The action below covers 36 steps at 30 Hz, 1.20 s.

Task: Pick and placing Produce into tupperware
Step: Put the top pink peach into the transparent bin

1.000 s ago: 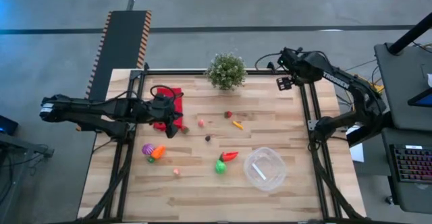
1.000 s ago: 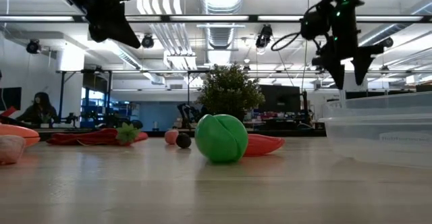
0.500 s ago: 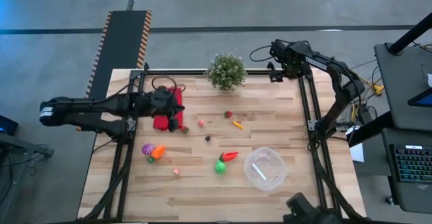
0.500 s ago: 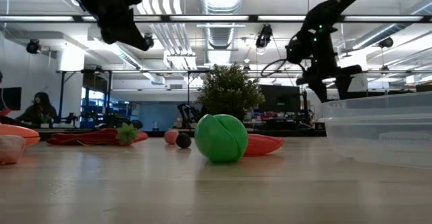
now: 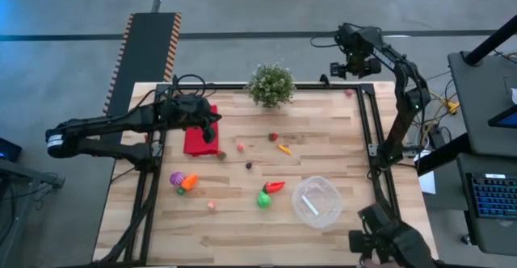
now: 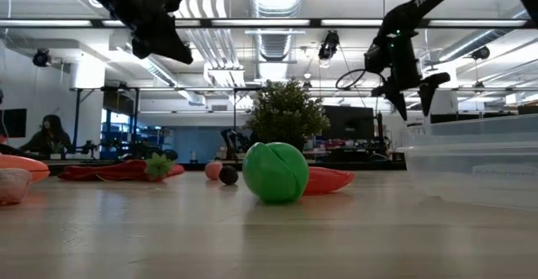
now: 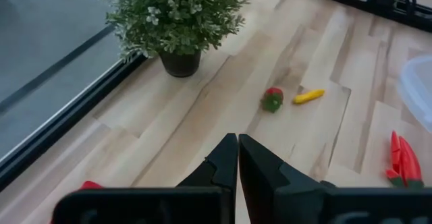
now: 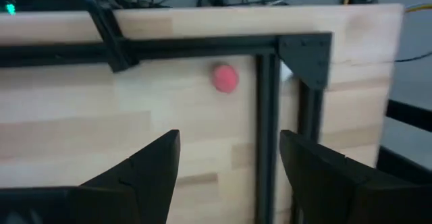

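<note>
The produce lies scattered on the wooden table: a green ball (image 5: 263, 198), a red chili (image 5: 275, 186), a purple piece (image 5: 176, 177) beside an orange one (image 5: 189, 182), a yellow piece (image 5: 284, 148) and a small red ball (image 8: 225, 77) at the far right corner. The clear tupperware (image 5: 317, 202) stands near the front right. My left gripper (image 5: 212, 123) hangs shut above the red cloth (image 5: 196, 141), holding nothing. High over the far right corner, my right gripper (image 8: 229, 158) points down, open, with the red ball ahead of its fingers.
A potted plant (image 5: 271, 84) stands at the far edge, middle. Black frame rails (image 8: 266, 116) run along the table's right and far sides. A dark figure (image 5: 388, 240) shows off the near right corner. A person (image 6: 50, 134) sits far back in the room.
My right gripper has swung toward the table's far edge and now hangs over the far right corner, staying high. My left gripper has swung toward the far edge over the red cloth, still shut. The produce and tupperware have not moved.
</note>
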Tool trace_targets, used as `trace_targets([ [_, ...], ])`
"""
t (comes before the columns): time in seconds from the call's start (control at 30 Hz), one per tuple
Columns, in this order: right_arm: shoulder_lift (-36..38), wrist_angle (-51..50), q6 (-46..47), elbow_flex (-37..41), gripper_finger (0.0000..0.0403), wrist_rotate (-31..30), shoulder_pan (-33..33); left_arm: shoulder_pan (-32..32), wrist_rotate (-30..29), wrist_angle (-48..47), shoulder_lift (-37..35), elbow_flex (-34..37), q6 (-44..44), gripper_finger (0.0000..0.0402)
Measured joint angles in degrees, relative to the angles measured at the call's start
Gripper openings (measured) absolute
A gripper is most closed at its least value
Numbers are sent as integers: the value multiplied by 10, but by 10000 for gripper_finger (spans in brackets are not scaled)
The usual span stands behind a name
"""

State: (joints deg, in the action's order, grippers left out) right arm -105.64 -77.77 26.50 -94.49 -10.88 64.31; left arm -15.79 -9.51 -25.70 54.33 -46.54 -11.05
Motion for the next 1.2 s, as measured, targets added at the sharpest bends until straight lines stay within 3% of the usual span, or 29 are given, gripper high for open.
trace_targets([
  [0.17,-50,-5,-4,-10,244,4,1,0,3,-2,0,1,0,0],
  [0.43,-169,-119,29,-74,244,-68,-7,0,3,-2,0,2,-5,0],
  [0.8,-187,-114,37,-65,239,-70,-8,0,3,-1,0,3,-6,0],
  [0.87,-185,-96,65,-64,235,-38,-2,0,3,0,0,4,-6,0],
  [1.0,-176,-68,100,-62,227,118,17,0,3,0,0,7,-6,0],
  [1.2,-159,-66,142,-52,221,137,36,0,3,0,0,8,-7,0],
])
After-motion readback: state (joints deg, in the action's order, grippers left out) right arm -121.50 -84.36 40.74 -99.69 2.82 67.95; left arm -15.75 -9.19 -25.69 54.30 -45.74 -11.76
